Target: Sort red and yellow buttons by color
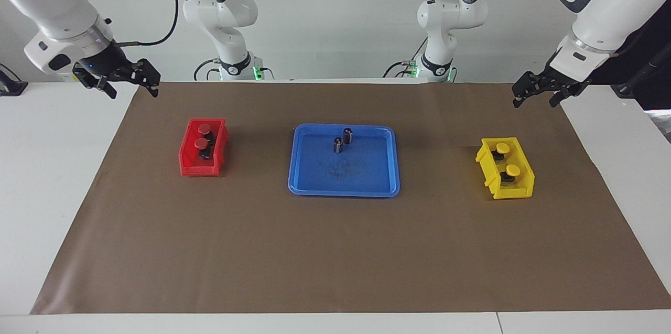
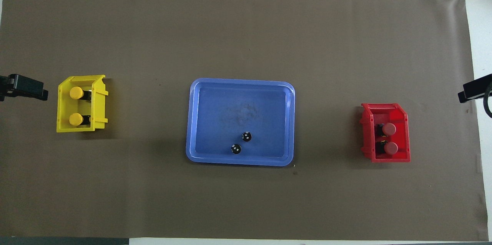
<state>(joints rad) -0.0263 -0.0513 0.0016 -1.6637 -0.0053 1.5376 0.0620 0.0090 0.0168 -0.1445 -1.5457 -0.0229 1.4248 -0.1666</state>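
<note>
Now | round glossy yellow buttons (image 1: 506, 158) | boxy plastic yellow bin (image 1: 526, 183)

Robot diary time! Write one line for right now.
red buttons: red bin | yellow buttons: yellow bin | left gripper: open, raised | right gripper: open, waiting

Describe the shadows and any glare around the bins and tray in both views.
Facing view: soft shadows fall on the brown mat beside the red bin and yellow bin, with no hard glare. Overhead view: lighting is even, the blue tray shows a dull scuffed patch rather than glare, and each bin casts a faint shadow.
</note>
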